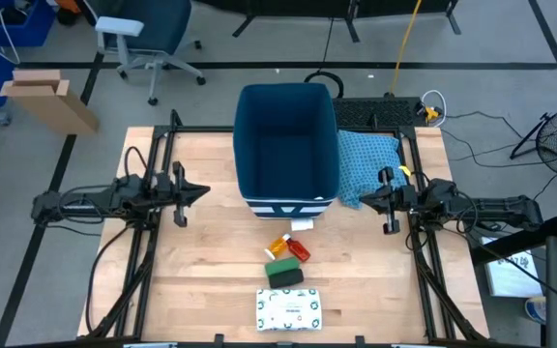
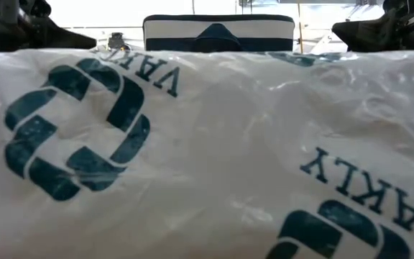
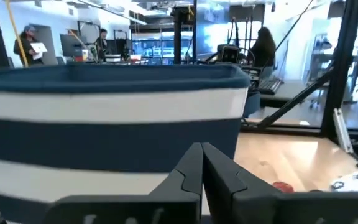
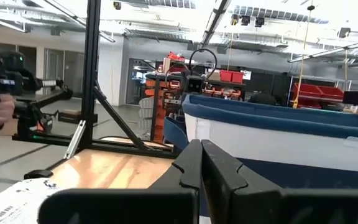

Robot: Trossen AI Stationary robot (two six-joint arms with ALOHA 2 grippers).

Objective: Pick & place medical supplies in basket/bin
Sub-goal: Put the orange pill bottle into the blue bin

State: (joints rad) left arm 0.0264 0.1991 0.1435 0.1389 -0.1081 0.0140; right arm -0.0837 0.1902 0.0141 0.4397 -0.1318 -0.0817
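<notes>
The deep dark blue bin with a striped front stands at the table's far middle. Near of it lie a small orange bottle, a red item, a dark green box and a flat white packet with green print, which fills the low view. My left gripper hovers left of the bin, shut and empty, its fingers pointing at the bin's side. My right gripper hovers right of the bin, shut and empty.
A light blue patterned cloth lies against the bin's right side, under the right gripper. Black frame rails run along both sides of the table. Bare wood shows left and right of the supplies. People stand in the room beyond the table.
</notes>
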